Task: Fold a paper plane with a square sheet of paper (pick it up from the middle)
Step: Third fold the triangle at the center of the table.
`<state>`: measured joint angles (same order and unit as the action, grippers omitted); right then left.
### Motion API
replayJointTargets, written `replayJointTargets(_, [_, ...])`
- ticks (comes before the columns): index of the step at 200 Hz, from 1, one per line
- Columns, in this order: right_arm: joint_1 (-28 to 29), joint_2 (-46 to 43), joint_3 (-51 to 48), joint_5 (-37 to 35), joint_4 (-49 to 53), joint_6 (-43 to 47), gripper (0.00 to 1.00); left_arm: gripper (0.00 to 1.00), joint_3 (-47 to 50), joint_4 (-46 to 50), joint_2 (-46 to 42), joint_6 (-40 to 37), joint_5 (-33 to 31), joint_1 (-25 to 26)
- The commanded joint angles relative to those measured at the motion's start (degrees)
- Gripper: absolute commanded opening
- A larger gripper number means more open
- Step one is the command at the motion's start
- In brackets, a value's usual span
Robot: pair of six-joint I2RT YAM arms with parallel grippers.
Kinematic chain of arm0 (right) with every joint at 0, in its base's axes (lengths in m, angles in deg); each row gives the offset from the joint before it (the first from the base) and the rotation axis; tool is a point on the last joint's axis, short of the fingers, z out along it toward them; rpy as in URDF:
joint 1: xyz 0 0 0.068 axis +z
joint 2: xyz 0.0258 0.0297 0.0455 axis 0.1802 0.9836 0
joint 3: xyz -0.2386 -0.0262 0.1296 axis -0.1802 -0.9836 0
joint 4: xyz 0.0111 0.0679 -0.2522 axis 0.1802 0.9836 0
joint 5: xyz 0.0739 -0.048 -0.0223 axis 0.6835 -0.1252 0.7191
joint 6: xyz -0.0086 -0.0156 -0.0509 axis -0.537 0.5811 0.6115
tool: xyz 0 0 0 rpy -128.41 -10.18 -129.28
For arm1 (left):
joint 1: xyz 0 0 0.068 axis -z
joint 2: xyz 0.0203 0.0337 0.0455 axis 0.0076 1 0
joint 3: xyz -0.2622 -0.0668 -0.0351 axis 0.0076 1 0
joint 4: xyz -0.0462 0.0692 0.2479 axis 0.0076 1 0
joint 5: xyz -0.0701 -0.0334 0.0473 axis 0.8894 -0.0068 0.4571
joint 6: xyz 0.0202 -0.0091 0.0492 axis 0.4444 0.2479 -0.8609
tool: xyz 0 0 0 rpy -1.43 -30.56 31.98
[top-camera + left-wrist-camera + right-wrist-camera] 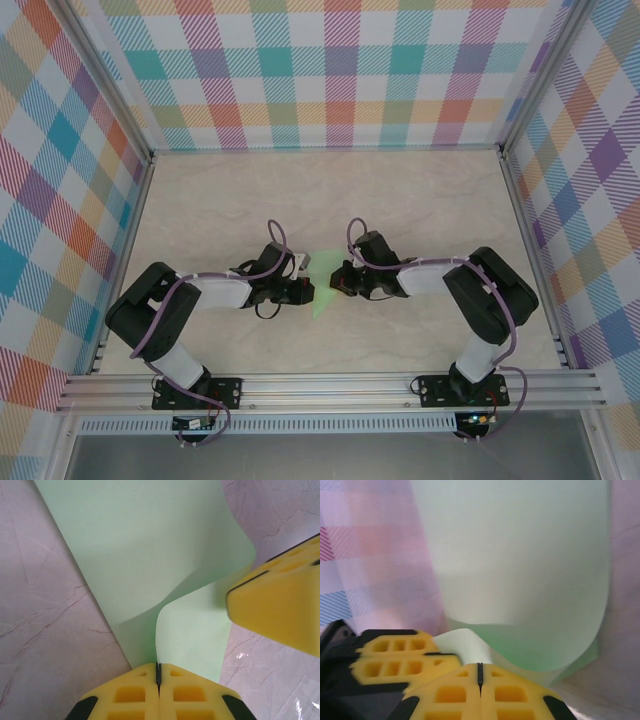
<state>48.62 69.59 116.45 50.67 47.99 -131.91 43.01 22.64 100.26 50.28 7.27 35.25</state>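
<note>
Broadly, you see the pale marbled tabletop (420,200), at whose centre the thin, matte, mint-green square sheet of paper (150,545) lies, one part curled over in a soft, uncreased bend. Your left gripper (158,676) and right gripper (480,674), yellow honeycombed fingers pressed together, each pinch an edge. Judged so, folding has barely begun: no sharp crease, nose or wings yet.

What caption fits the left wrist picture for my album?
Left gripper pinching a curled green paper sheet, right gripper alongside.
</note>
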Motion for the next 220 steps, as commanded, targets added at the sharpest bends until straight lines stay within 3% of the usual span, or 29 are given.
replayJointTargets(1, [-0.34, 1.82, 1.45, -1.57, 2.81, 2.72, 0.03, 0.04, 0.41, 5.68, 2.39, -1.15, -1.55, -0.44])
replayJointTargets(32, [-0.7, 3.1, 2.28, -1.32, 4.47, 2.53, 0.03, 0.04, 0.5, 5.97, 2.48, -1.47, -1.76, -0.44])
replayJointTargets(69, [-1.3, -1.82, 5.33, -1.1, 10.41, 4.09, 0.06, 0.04, 0.68, 5.82, 2.75, -1.37, -1.97, -0.45])
replayJointTargets(118, [-4.65, 1.03, 5.56, 4.63, 6.63, 3.45, 0.04, 0.04, 0.52, 5.97, 2.74, -1.41, -2.0, -0.44])
replayJointTargets(220, [-5.28, 4.67, 7.87, -1.3, 15.41, 6.54, 0.05, 0.04, 0.76, 6.18, 2.74, -1.46, -2.31, -0.44])
